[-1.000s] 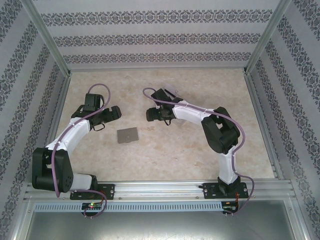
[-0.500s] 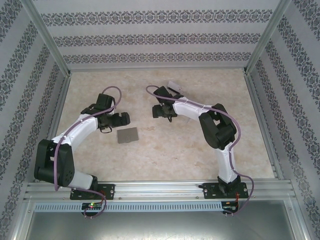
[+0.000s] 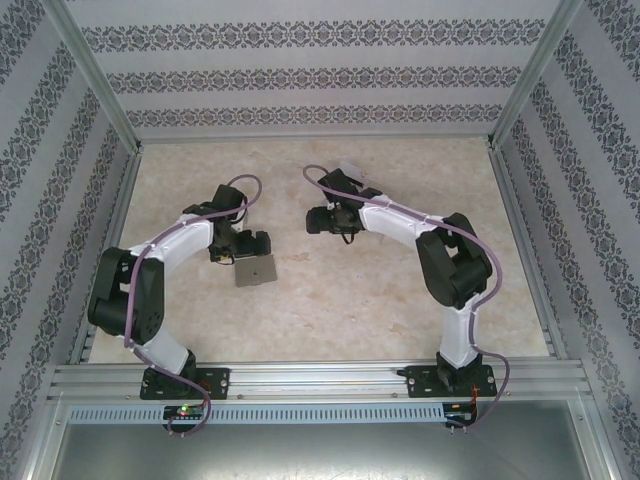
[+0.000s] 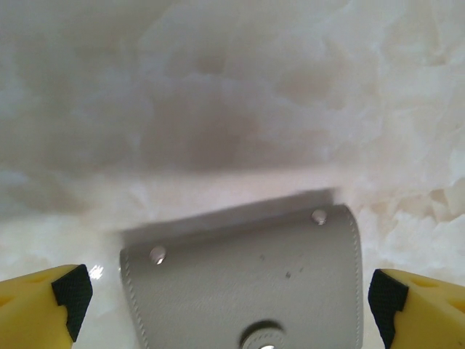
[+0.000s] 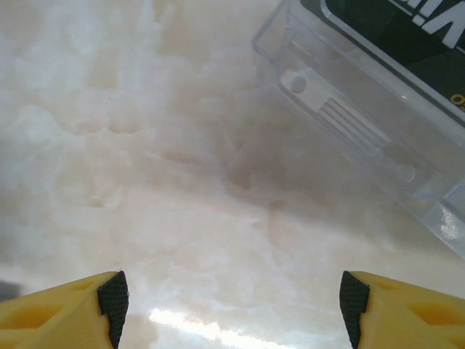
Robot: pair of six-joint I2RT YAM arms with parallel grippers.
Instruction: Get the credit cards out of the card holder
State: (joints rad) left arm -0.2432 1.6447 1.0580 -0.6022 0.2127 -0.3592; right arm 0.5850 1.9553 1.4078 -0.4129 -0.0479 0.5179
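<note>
The card holder (image 3: 257,272) is a flat grey wallet lying shut on the marble table, left of centre. In the left wrist view the card holder (image 4: 247,280) shows two rivets and a snap button. My left gripper (image 3: 257,244) hovers at its far edge, open; the left gripper (image 4: 229,298) has its yellow fingers (image 4: 43,309) spread wider than the wallet, one on each side, not touching it. My right gripper (image 3: 314,221) is open over bare table, the right gripper (image 5: 232,305) with nothing between its fingers. A dark printed label shows on a clear tray.
The clear plastic tray (image 5: 349,109) sits just beyond and to the right of my right gripper; in the top view the tray (image 3: 351,172) is partly hidden behind the right arm. Metal frame posts and patterned walls close in the table on three sides.
My left arm has swung right and toward the near edge, bringing its open gripper up to the card holder. The right gripper has shifted slightly right and farther back. The card holder has not moved.
</note>
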